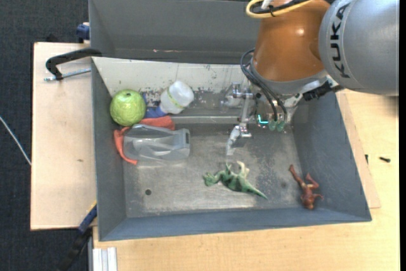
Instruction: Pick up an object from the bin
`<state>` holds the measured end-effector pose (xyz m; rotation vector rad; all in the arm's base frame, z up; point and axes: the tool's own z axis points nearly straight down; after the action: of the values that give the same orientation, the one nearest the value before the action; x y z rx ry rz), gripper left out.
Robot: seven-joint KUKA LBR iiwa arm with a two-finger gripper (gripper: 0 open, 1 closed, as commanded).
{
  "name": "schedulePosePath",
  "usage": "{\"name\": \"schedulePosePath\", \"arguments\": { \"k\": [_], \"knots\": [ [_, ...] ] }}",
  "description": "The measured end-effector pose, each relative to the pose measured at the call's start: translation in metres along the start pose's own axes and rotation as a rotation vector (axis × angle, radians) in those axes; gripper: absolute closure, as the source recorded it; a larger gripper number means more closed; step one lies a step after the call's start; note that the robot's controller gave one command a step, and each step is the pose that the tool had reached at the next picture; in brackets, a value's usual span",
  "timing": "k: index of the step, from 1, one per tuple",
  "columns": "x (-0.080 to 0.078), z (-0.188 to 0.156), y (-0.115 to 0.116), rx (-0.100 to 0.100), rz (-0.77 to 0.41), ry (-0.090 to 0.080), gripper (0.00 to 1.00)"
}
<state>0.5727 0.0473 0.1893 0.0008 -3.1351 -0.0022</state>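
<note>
Two toy dinosaurs lie nearest, by the front wall of the bin [190,218]: a green dinosaur [233,181] near the middle and a brown dinosaur [307,191] in the right corner. Just behind the green one, the gripper [236,136] hangs over bare floor; I cannot tell whether it is wide or narrow. Left of it lies a clear plastic container [155,144] on a red strip [119,143]. Farthest back sit a green apple [127,107] and a white bottle [176,97].

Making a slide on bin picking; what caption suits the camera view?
Gripper poised over the bin floor near a green toy dinosaur, green apple at the back left.
</note>
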Motion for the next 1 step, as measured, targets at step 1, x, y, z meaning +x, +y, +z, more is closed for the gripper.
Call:
{"name": "schedulePosePath", "arguments": {
  "k": [1],
  "knots": [
    [-0.0017,-0.0042,-0.0001,0.000,0.000,-0.008,0.00]
  ]
}}
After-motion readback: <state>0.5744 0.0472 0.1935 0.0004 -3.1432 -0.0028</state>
